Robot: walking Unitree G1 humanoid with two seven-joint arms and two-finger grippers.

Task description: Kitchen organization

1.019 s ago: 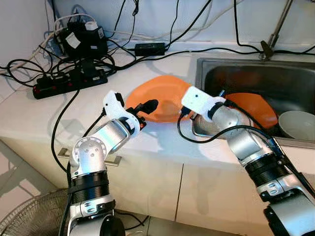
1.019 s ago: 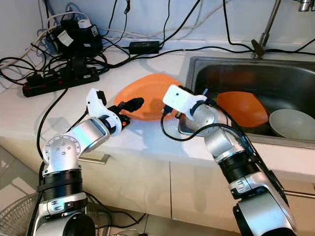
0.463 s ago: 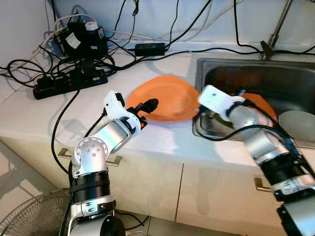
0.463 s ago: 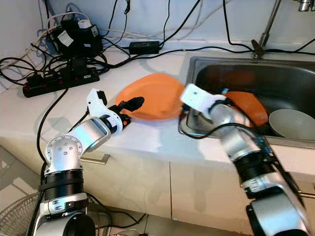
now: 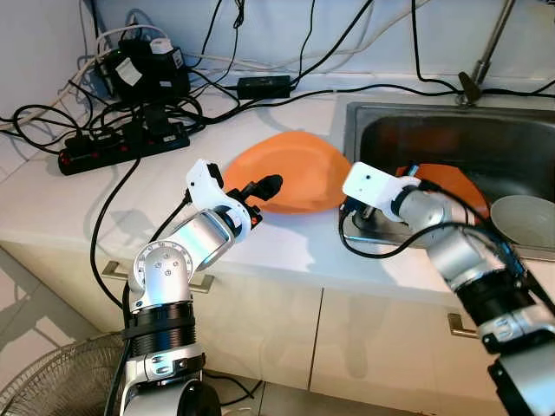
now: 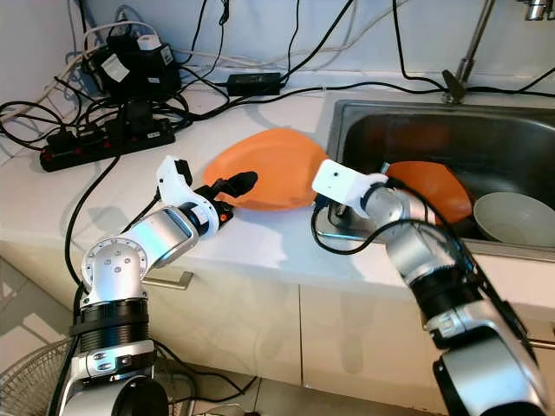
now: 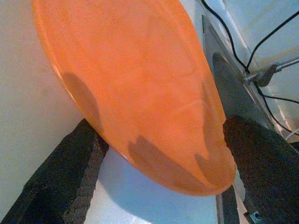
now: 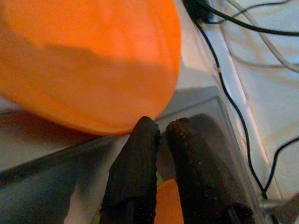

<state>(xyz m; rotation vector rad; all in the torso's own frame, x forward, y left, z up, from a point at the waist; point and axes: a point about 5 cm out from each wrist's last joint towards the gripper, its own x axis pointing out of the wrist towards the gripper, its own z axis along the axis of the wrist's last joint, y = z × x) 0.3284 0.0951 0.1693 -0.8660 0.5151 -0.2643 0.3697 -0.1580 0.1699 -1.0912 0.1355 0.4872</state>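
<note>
An orange plate (image 5: 290,178) hangs tilted just above the white counter (image 5: 104,199), left of the sink. My left gripper (image 5: 260,189) is shut on the plate's near left rim; in the left wrist view the plate (image 7: 135,88) runs between the two black fingers (image 7: 65,177). My right gripper (image 8: 161,128) is shut on nothing, its fingers pressed together. It sits at the sink's left rim, close beside the plate's right edge (image 8: 93,60) and apart from it. A second orange plate (image 5: 442,186) leans inside the sink.
The steel sink (image 5: 416,117) also holds a pale bowl (image 5: 523,218), with the faucet (image 5: 481,69) behind. A black power strip (image 5: 121,143), adapters and tangled cables crowd the counter's back left. A fan (image 5: 52,381) stands on the floor at the lower left.
My right gripper has come off the plate's right edge, swung toward the sink, then drifted back a little to the left. The left gripper still holds the plate in place.
</note>
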